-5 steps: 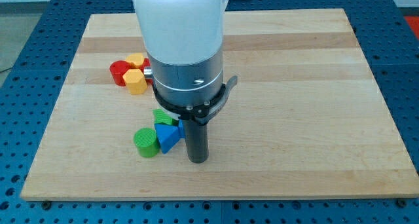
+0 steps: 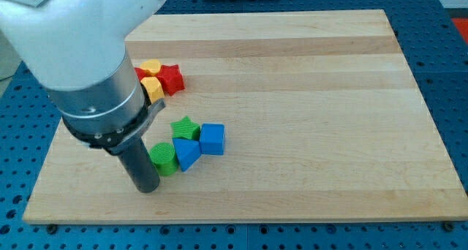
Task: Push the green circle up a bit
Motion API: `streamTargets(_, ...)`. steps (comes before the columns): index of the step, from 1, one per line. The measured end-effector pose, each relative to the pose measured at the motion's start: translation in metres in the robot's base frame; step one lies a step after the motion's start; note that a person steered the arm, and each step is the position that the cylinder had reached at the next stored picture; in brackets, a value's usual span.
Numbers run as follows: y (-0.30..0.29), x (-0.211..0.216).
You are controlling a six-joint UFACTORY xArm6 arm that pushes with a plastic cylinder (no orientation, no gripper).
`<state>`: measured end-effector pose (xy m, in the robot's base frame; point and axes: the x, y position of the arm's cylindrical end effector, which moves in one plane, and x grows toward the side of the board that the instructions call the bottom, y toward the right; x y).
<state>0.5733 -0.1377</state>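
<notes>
The green circle (image 2: 164, 158) is a short green cylinder lying on the wooden board (image 2: 307, 96) at the lower left. My tip (image 2: 147, 187) rests on the board just below and to the left of it, very close or touching. A blue triangle (image 2: 186, 154) touches the circle's right side. A green star (image 2: 185, 128) sits just above them, and a blue cube (image 2: 213, 139) lies to the right of the star.
Near the view's upper left, a red star (image 2: 170, 78), a yellow block (image 2: 150, 67) and another yellow block (image 2: 153, 88) sit together, partly hidden by the arm body (image 2: 80, 60). The board's bottom edge runs close below my tip.
The arm has swung left: my tip went from the right of the blue triangle to the lower left of the green circle. The blue cube and red star are now uncovered.
</notes>
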Motion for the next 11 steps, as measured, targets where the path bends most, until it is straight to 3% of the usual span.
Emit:
streamTargets(2,0.041,-0.027)
streamTargets(4,0.072,-0.027)
streamTargets(6,0.056,0.002)
streamTargets(7,0.018,0.002)
streamTargets(10,-0.009,-0.066)
streamTargets(11,-0.019,-0.060)
